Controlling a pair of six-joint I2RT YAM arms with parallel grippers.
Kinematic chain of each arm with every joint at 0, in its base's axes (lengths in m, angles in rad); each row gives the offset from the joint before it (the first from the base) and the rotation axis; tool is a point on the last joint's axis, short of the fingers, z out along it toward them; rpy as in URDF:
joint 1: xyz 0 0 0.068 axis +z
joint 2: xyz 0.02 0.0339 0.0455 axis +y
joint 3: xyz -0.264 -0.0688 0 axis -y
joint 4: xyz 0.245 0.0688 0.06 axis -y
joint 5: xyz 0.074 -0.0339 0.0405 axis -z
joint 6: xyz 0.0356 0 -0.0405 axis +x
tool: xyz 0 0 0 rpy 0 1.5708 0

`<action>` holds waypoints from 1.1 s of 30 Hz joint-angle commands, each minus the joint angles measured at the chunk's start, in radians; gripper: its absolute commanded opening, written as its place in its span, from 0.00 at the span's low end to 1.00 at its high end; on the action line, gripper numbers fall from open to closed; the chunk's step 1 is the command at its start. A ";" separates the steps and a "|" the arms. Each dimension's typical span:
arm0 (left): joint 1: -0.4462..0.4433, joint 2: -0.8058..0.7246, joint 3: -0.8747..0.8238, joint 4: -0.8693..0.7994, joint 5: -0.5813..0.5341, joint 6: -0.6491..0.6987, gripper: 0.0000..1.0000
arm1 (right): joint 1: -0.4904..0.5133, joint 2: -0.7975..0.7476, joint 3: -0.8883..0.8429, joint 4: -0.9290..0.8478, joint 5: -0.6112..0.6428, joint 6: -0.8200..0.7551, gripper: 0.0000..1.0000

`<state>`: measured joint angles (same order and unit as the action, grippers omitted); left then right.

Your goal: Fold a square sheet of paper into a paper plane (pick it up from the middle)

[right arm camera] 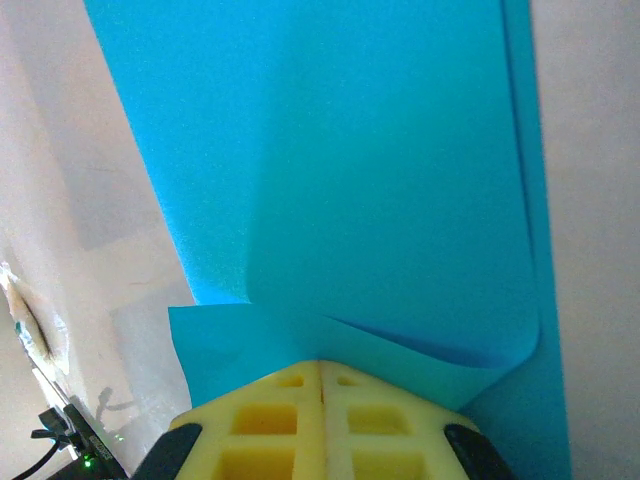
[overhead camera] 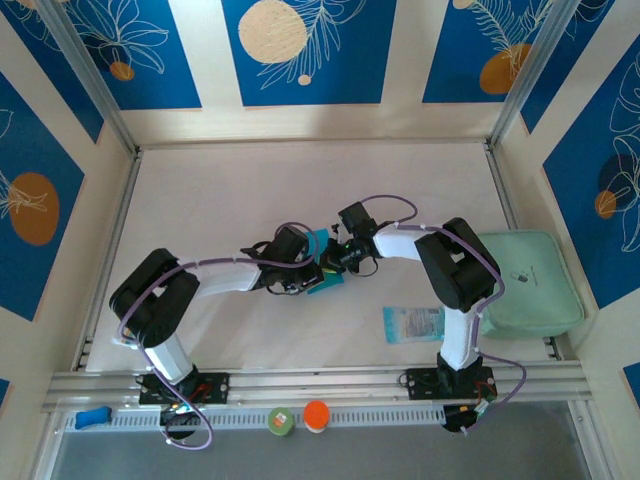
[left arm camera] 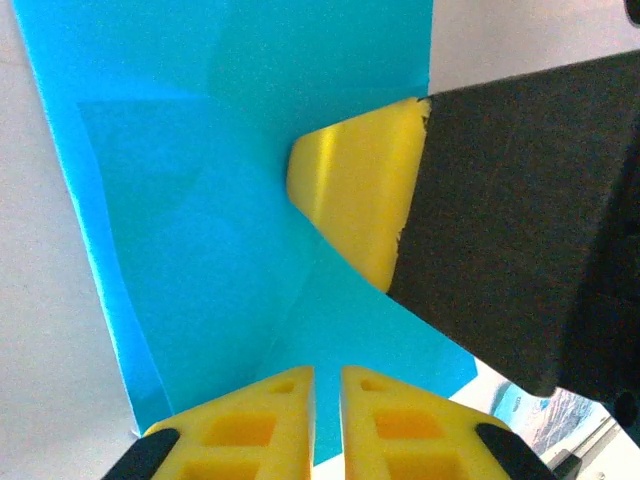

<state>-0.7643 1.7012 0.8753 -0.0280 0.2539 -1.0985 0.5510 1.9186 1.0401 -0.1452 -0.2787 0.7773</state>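
The square sheet of paper (overhead camera: pixel 320 242) is at the middle of the table (overhead camera: pixel 250 190), between the two arms that meet over it, and faint creases show across it. The right gripper (right arm camera: pixel 322 420) is clamped tight on a curled edge of the sheet, its pads pressed together. The left gripper (left arm camera: pixel 327 425) has its jaws a narrow slit apart at another edge; whether they pinch the sheet I cannot tell. Well to the right lie a pale printed packet (overhead camera: pixel 412 323) and a mint-green bin (overhead camera: pixel 528 283)
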 commanded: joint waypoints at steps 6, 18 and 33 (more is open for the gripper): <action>-0.003 0.013 0.021 -0.047 -0.039 0.035 0.15 | -0.006 0.063 -0.052 -0.114 0.115 0.004 0.00; -0.005 0.052 -0.012 -0.024 -0.014 0.027 0.12 | -0.007 0.068 -0.052 -0.117 0.113 0.004 0.00; -0.005 0.066 -0.044 -0.042 0.003 0.049 0.10 | -0.017 0.078 -0.054 -0.119 0.113 0.007 0.00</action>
<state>-0.7643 1.7447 0.8585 -0.0334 0.2356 -1.0748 0.5434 1.9190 1.0401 -0.1452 -0.2825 0.7773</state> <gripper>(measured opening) 0.102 0.042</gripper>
